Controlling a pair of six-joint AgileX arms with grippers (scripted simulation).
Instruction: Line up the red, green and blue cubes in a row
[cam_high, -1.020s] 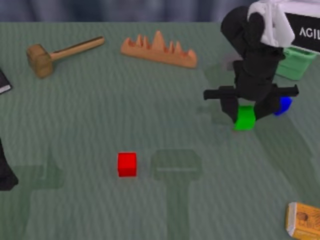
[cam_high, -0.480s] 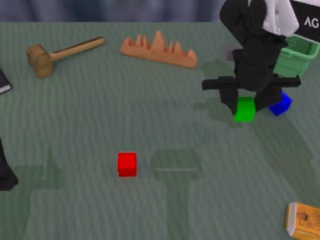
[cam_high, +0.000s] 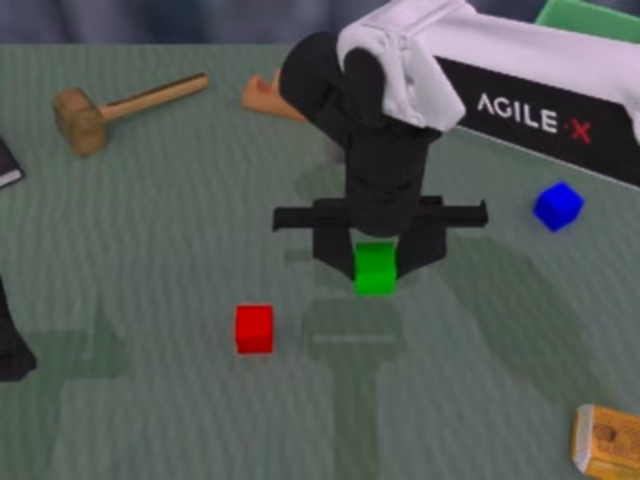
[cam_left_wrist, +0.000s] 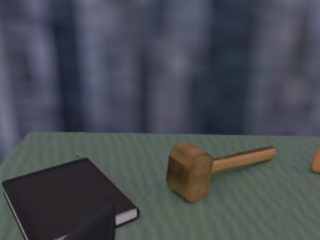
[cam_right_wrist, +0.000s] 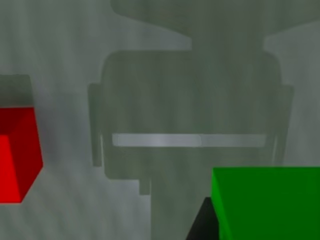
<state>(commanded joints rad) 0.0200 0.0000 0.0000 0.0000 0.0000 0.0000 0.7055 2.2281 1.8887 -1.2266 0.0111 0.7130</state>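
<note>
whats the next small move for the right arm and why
Probably lower the green cube further left and toward the front, to the table beside the red cube. The right gripper holds it in its jaws, above a bare spot on the red cube's right. The blue cube sits far right, unplaced. The left arm is parked at the table's left edge.

Our right arm (cam_high: 520, 75) has a white shell over its long link, with a black panel along the side carrying white "AGILE·X" lettering. Beyond that the wrist is bulky, rounded and matte black. Our right gripper (cam_high: 376, 268) is black too, with a flat crossbar jutting out to both sides above two short blocky fingers.
</note>
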